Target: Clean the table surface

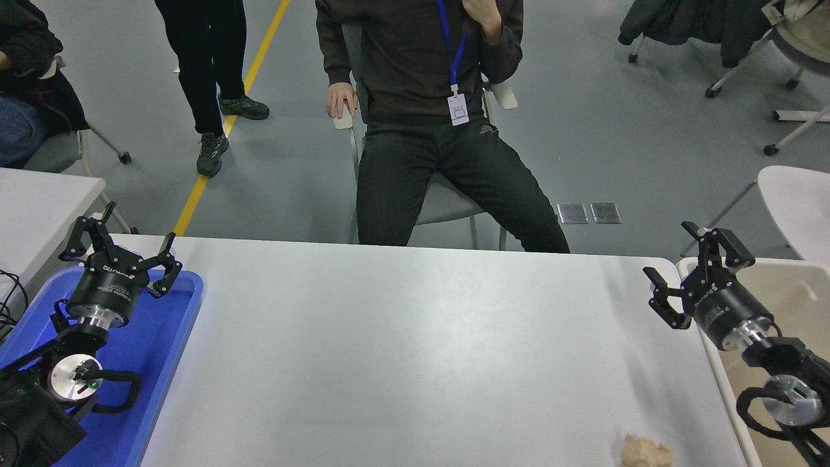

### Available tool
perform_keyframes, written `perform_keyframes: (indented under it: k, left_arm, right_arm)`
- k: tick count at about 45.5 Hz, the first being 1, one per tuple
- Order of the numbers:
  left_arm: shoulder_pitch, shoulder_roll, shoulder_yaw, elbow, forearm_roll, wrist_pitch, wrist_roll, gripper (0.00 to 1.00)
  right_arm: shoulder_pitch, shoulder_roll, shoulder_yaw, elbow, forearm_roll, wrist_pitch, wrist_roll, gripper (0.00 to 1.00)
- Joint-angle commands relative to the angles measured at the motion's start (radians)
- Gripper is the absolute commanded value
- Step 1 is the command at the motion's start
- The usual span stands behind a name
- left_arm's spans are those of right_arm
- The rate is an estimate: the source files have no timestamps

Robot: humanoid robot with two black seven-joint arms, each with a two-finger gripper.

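The table surface is a wide white-grey top with rounded corners that fills the lower middle of the head view. A small crumpled beige lump lies on it near the front right edge. My right gripper hangs open at the table's right edge, above and behind the lump, holding nothing. My left gripper is open and parked over the blue tray at the lower left.
A beige bin stands just right of the table under my right arm. A person sits on a chair at the far side. A smaller white table is at the left.
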Motion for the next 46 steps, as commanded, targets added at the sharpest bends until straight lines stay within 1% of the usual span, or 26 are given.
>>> perform_keyframes:
  k: [1,8,10,16,22,28,36,46]
  left_arm:
    - [0.000,0.000,0.000,0.000,0.000,0.000,-0.001,1.00]
    - [0.000,0.000,0.000,0.000,0.000,0.000,-0.001,1.00]
    - [0.000,0.000,0.000,0.000,0.000,0.000,-0.001,1.00]
    - [0.000,0.000,0.000,0.000,0.000,0.000,-0.001,1.00]
    - [0.000,0.000,0.000,0.000,0.000,0.000,-0.001,1.00]
    - [0.000,0.000,0.000,0.000,0.000,0.000,0.000,1.00]
    - [0.000,0.000,0.000,0.000,0.000,0.000,0.000,1.00]
    - [0.000,0.000,0.000,0.000,0.000,0.000,-0.001,1.00]
  right_arm:
    - [-0.047,-0.112,-0.025,0.192,-0.005,0.002,-0.063,1.00]
    - [-0.068,-0.192,-0.073,0.290,-0.028,0.005,-0.068,1.00]
    - [-0.073,-0.227,-0.096,0.340,-0.062,0.008,-0.068,1.00]
    - [-0.073,-0.270,-0.108,0.387,-0.154,0.066,-0.068,1.00]
    - [-0.076,-0.280,-0.108,0.413,-0.319,0.141,-0.065,1.00]
    - [-0.080,-0.303,-0.107,0.456,-0.476,0.167,-0.060,1.00]
    - [-0.070,-0.316,-0.108,0.501,-0.602,0.207,-0.060,1.00]
    - [-0.059,-0.318,-0.107,0.542,-0.748,0.298,-0.058,1.00]
